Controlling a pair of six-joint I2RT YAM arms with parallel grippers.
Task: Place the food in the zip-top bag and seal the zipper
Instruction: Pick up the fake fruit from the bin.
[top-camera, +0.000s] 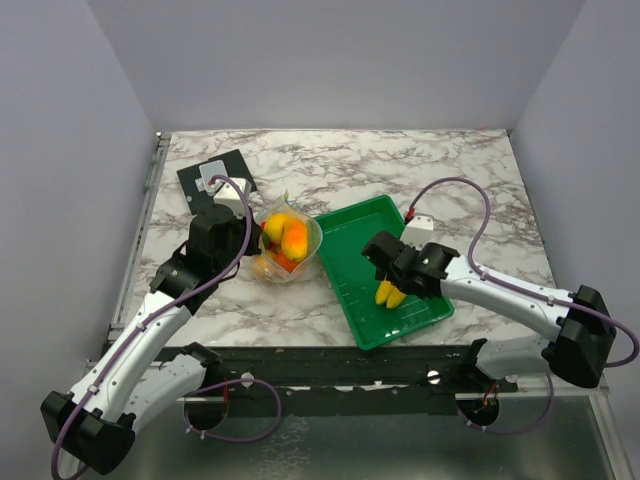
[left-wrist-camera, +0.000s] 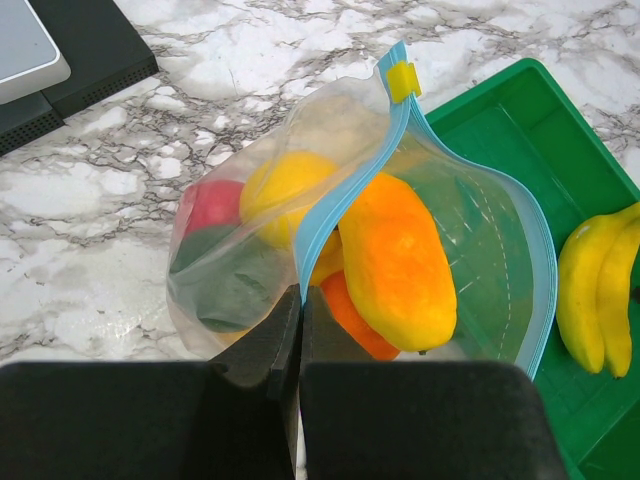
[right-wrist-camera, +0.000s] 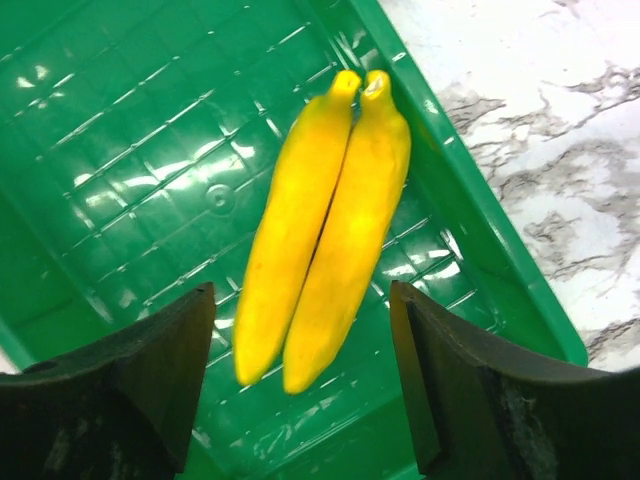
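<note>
nearest me, the right hand (right-wrist-camera: 300, 295) hangs released, fingers either side of the bananas (right-wrist-camera: 320, 220) lying in the green tray (right-wrist-camera: 120, 150), not touching them. beyond, the left hand (left-wrist-camera: 300, 320) is clenched on the zip-top bag (left-wrist-camera: 480, 250) at its blue zipper (left-wrist-camera: 398, 120). the bag stands open on the marble worktop (left-wrist-camera: 120, 190), with orange, yellow and red food (left-wrist-camera: 395, 260) inside.

Overhead, wrist close-ups; tray (top-camera: 347, 258) seemingly shared

A white-and-grey marbled surface (top-camera: 450, 180) fills the middle of the top view. Upper left, a flat black pad (top-camera: 212, 178) lies on it, carrying a pale rectangle (top-camera: 213, 176). Dead centre, the clear zip-top bag (top-camera: 290, 245) rests there, right against the green tray (top-camera: 355, 270) angled at centre right.
</note>
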